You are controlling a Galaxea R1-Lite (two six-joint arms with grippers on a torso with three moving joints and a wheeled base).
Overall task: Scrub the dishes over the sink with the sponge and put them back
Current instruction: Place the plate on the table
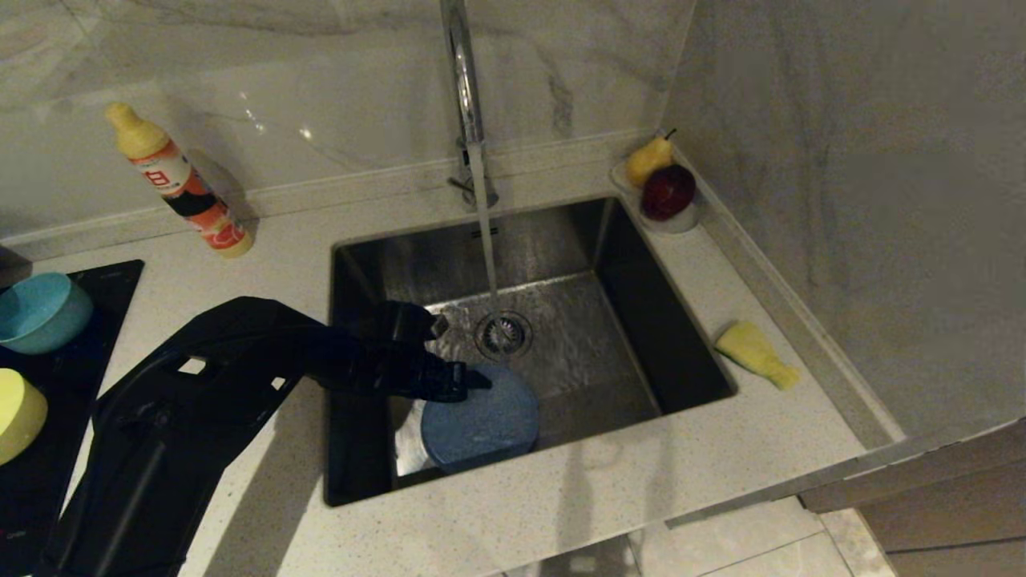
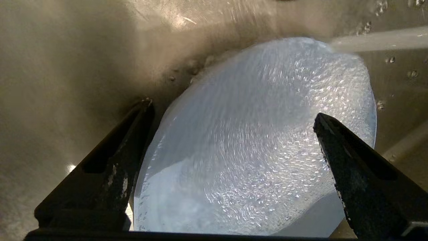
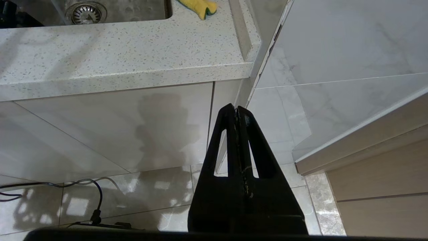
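left gripper (image 1: pixel 453 353): in sink (image 1: pixel 681 336), fingers spread wide astride light-blue plate (image 1: pixel 481 421), no grip seen | right gripper (image 3: pixel 236 110): parked below counter, fingers pressed together | sponge (image 1: pixel 756 353): on counter

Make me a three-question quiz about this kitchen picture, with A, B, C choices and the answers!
1. Where is the sponge?
A. On the counter, right of the sink
B. Inside the yellow bowl
C. Under the bottle

2. How many bowls sit on the black stovetop?
A. None
B. Two
C. Five

3. What is the tap doing?
A. Turned off
B. Lying in the sink
C. Running water

Answers:
1. A, the sponge lies on the counter by the sink's right edge.
2. B, a teal bowl and a yellow bowl sit there.
3. C, a stream falls toward the drain, near the blue plate and the open left hand.
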